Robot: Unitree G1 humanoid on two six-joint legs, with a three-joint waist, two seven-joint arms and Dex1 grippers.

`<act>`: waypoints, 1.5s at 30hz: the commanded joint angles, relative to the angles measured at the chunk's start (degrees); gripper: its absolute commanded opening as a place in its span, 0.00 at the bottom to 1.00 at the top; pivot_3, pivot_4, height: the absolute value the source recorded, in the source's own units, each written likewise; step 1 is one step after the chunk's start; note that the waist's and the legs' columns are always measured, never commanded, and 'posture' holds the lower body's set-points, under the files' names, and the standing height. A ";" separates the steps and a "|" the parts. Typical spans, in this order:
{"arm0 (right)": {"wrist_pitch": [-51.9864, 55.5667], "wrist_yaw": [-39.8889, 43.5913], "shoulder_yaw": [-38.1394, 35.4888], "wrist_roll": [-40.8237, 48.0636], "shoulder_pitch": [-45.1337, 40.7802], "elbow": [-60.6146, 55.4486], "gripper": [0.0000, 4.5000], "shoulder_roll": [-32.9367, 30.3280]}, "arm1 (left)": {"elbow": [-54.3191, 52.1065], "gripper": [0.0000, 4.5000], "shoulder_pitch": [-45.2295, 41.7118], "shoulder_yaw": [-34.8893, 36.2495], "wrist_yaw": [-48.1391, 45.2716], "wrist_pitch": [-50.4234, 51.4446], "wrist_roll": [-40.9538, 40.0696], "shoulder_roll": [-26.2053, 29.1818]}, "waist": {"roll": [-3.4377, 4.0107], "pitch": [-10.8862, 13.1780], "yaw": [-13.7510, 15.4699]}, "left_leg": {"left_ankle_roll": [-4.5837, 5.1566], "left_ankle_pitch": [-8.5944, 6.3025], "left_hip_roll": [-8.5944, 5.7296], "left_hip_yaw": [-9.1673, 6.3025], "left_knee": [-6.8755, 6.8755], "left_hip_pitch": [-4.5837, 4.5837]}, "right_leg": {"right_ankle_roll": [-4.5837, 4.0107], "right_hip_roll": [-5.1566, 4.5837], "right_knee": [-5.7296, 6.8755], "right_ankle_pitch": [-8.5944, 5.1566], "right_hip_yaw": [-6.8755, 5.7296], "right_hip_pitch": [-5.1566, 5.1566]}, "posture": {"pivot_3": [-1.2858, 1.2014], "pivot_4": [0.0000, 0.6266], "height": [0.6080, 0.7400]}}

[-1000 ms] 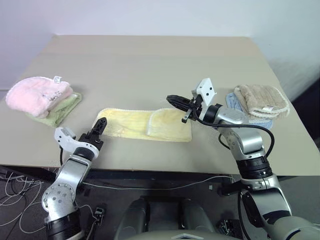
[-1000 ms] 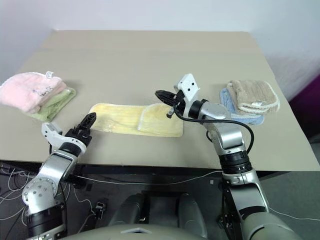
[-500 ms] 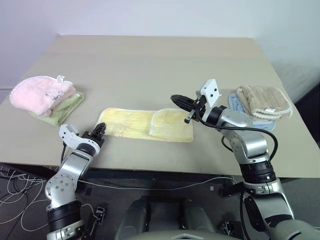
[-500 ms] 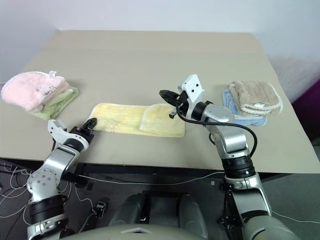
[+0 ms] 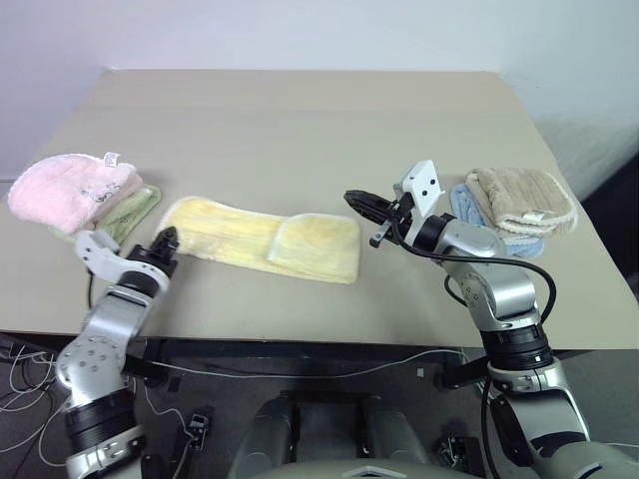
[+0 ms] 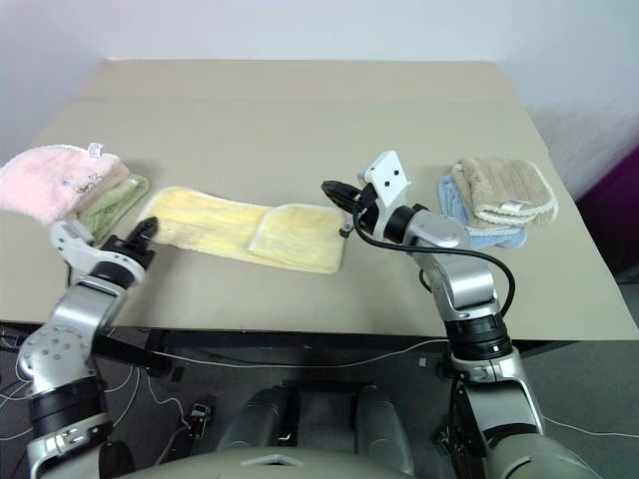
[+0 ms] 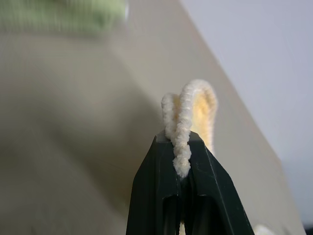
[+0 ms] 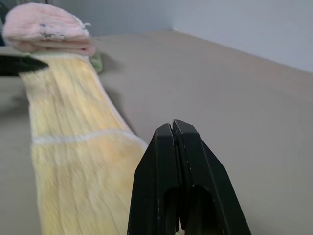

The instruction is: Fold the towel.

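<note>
The pale yellow towel (image 5: 235, 235) lies stretched across the front of the table (image 5: 300, 120), its right end folded over into a flap (image 5: 315, 249). My left gripper (image 5: 167, 239) is shut on the towel's left end and holds it slightly raised. In the left wrist view the black fingers (image 7: 161, 181) pinch a doubled whitish edge of the towel (image 7: 182, 147). My right gripper (image 5: 351, 199) is shut on nothing and hovers just past the far right corner of the towel. In the right wrist view its fingers (image 8: 161, 161) point along the towel (image 8: 68, 127).
A pink fluffy towel (image 5: 70, 190) sits on a light green folded towel (image 5: 132, 208) at the left, close to my left gripper. At the right a tan towel (image 5: 521, 200) lies on a blue cloth (image 5: 469, 207). The table's front edge (image 5: 300, 337) is near.
My left gripper has shut on the towel's left end and drawn it left and slightly up, so the towel has slid left and stretched out. The right gripper has stayed in place.
</note>
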 commanded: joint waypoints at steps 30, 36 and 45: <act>-0.38 -4.01 -2.43 -0.39 2.24 -5.75 0.01 -2.25 | -12.03 0.05 -15.11 -48.84 -30.45 7.33 37.59 4.82 | -0.01 0.14 -0.06 | 0.01 0.01 -0.03 0.07 -0.06 -0.02 | 0.01 0.05 -0.03 0.00 0.07 -0.03 | 0.52 0.24 1.00; -0.25 -3.95 -1.95 -0.49 2.25 -5.87 0.01 -2.07 | -14.19 0.44 -13.89 -45.34 -32.64 8.60 35.62 4.15 | 0.00 0.15 -0.10 | 0.01 0.01 -0.03 0.06 -0.06 -0.02 | 0.01 0.05 -0.02 0.00 0.07 -0.03 | 0.52 0.24 1.00; 0.50 -3.09 -0.36 -0.26 2.63 -5.91 0.01 -1.69 | -18.00 0.90 -11.67 -32.31 -33.10 13.69 27.00 4.60 | 0.00 0.15 -0.21 | 0.01 0.01 0.00 0.06 -0.06 -0.02 | 0.02 0.02 -0.01 0.00 0.07 -0.05 | 0.52 0.24 1.00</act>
